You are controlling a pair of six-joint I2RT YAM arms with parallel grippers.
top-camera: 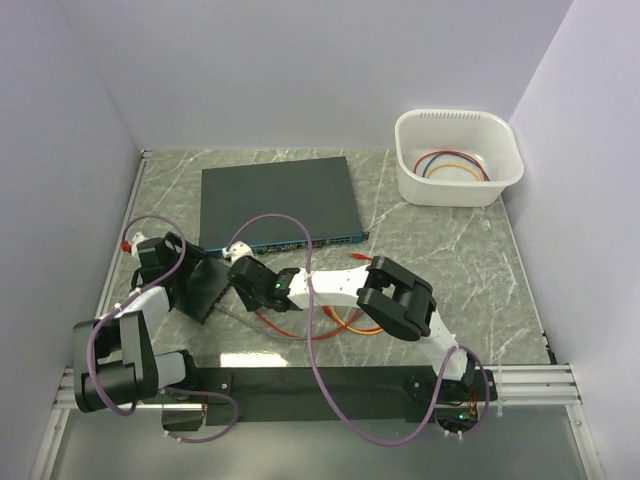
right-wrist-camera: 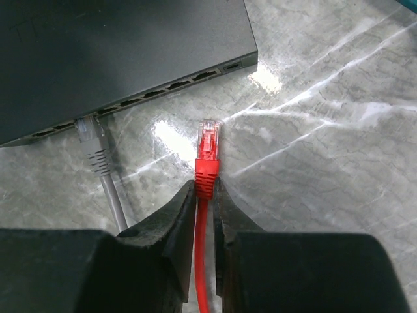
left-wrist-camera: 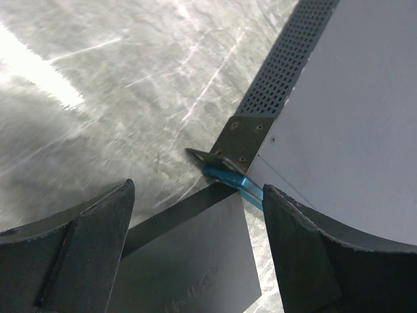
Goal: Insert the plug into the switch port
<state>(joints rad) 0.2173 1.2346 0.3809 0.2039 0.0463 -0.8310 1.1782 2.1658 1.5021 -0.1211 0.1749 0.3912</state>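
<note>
My right claw (right-wrist-camera: 205,188) is pinched on the plug (right-wrist-camera: 208,147), both fingers pressed against the tail of its red boot where the red cable (right-wrist-camera: 202,274) runs back between them; the clear tip points forward, low over the marbled tabletop (right-wrist-camera: 326,163), though I cannot tell whether it rests there; ahead and to the left lies a smaller black slab (right-wrist-camera: 117,45) with its own row of sockets, a grey plug (right-wrist-camera: 88,134) already seated in one; that is the switch, my target, I judge; another device (top-camera: 275,195), the big dark grey box with the teal front edge, shows in my right wrist view only as a sliver at the top corner; my left claw (left-wrist-camera: 197,189) hangs spread wide and holding nothing, over the spot where the slab's corner sits just beside the big box's bracketed front corner; so the step in hand is the pick-up of the plug, insertion not yet begun; the next move calls for lifting, lining the tip up with the slab's row, squaring it to a free socket, then a straight push; as for writing, faint raised lettering shows on the slab's lid, too dim to read; the plug carries none.
</note>
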